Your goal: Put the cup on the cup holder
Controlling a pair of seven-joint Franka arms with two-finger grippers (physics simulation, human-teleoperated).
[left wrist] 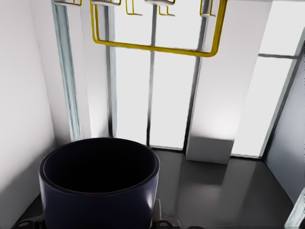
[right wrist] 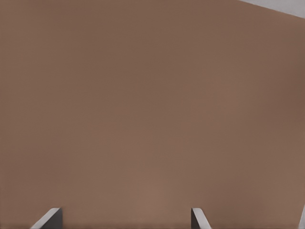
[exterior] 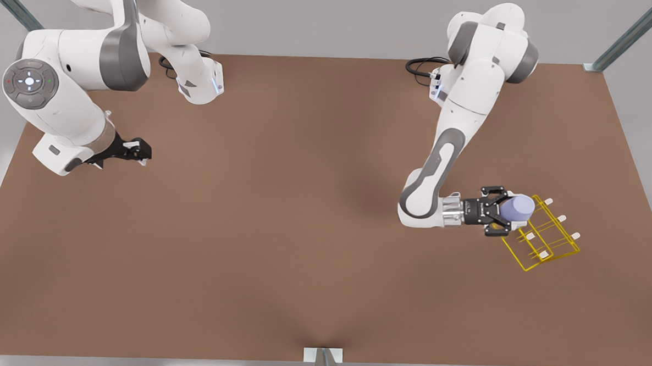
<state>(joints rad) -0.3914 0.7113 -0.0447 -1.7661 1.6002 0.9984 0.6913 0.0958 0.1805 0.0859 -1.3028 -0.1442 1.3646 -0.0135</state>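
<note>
Now, front view, left gripper (exterior: 502, 211): at the front view's right, arm stretched low over the brown table (exterior: 279, 247), fingers clamped on the cup (exterior: 517, 209).
Front view, cup: lavender-blue, held upside down in the grip, at the near edge of the cup holder (exterior: 544, 236) and overlapping it.
Front view, cup holder: yellow wire rack with white-capped prongs, sitting on the table near its edge at the front view's right.
Front view, right gripper (exterior: 138, 151): at the front view's left, held above bare table, well apart from cup and rack; this arm waits.
Left wrist view, cup (left wrist: 99, 188): dark open mouth fills the near corner, seated between the fingers.
Left wrist view, cup holder (left wrist: 157, 46): a yellow wire loop beyond the cup's rim, apart from it.
Right wrist view, right gripper (right wrist: 126, 218): two finger tips spread wide with nothing between them, over plain table (right wrist: 152, 105).
</note>
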